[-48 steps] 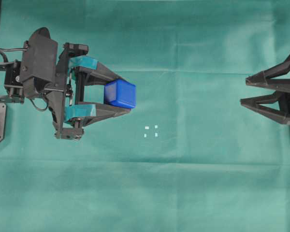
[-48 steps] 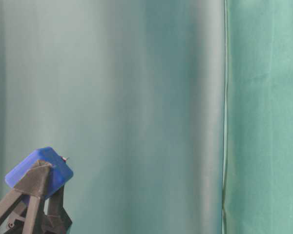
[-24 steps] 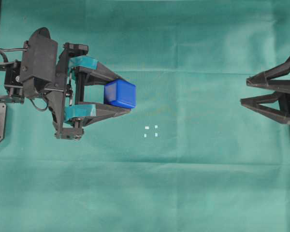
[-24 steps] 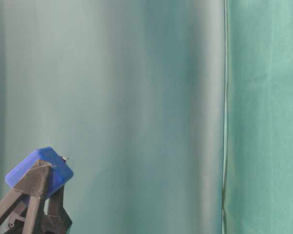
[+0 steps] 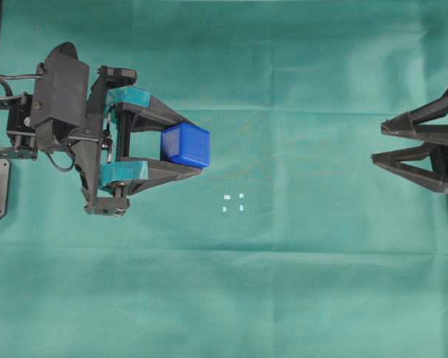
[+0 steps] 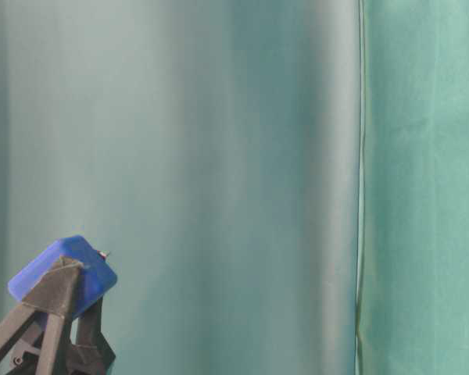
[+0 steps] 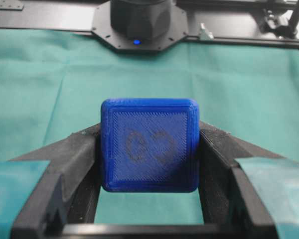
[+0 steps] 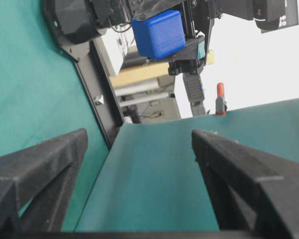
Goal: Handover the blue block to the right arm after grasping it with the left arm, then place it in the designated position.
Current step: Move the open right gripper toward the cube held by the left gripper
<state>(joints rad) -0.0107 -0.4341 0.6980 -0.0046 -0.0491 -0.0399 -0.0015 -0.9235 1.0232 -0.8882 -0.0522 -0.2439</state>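
blue block (image 5: pixel 185 145) clamped in left gripper (image 5: pixel 196 145) left of table's middle | right gripper (image 5: pixel 376 142) spread empty at right edge | risk: block dropped if released before being gripped

Four views: one top-down, one low side-on, two wrist cams facing each other.
Overhead looks straight down on the green cloth (image 5: pixel 284 283). Table-level sits low and close. Left wrist cam looks close along its fingers at the blue block (image 7: pixel 149 144); right wrist, tilted, sees the same block from afar.
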